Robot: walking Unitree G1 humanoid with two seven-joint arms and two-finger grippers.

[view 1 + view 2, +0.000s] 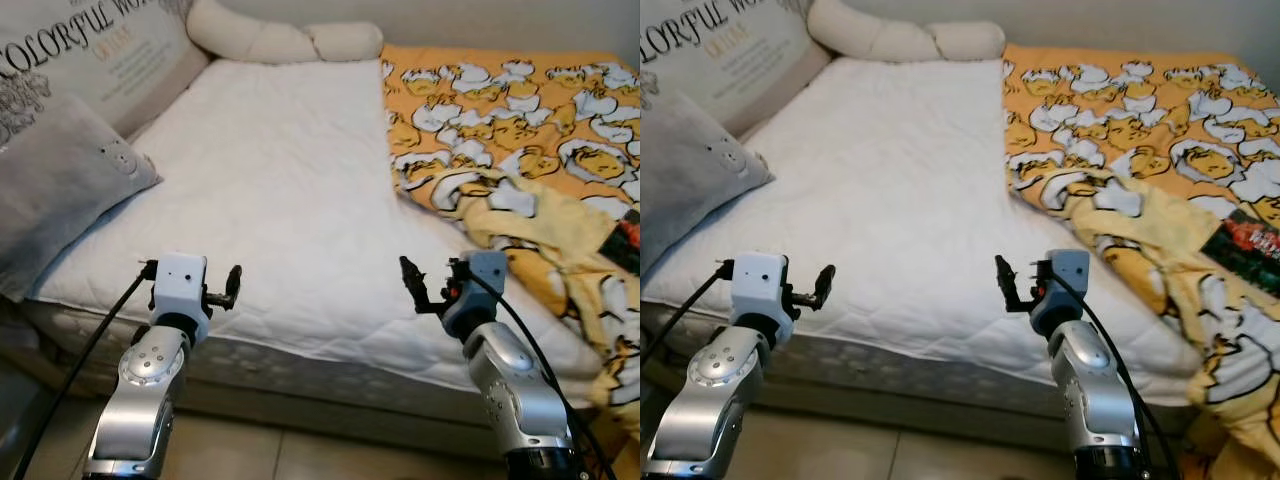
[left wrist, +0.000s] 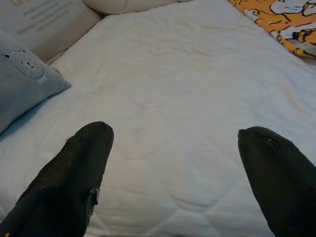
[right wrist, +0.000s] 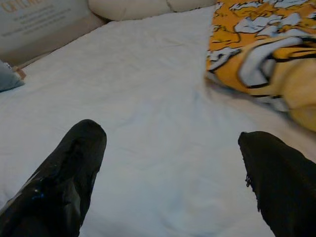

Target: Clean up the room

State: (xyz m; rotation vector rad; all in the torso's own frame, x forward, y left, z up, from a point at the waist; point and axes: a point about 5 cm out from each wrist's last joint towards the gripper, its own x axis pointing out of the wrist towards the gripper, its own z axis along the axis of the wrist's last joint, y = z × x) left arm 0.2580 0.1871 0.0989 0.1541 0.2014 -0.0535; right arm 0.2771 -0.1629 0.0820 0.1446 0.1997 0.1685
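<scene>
Quilted white mattress (image 1: 280,190) beside rumpled yellow blanket (image 1: 520,150); both claws spread.

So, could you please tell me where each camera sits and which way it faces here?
Left eye view: on the head, looking down at the white mattress; left gripper and right gripper show.
Right eye view: beside it, same scene; shares the orange cartoon blanket.
Left wrist view: along its open fingers, toward the grey bear pillow.
Right wrist view: along its open fingers, toward that blanket.
</scene>
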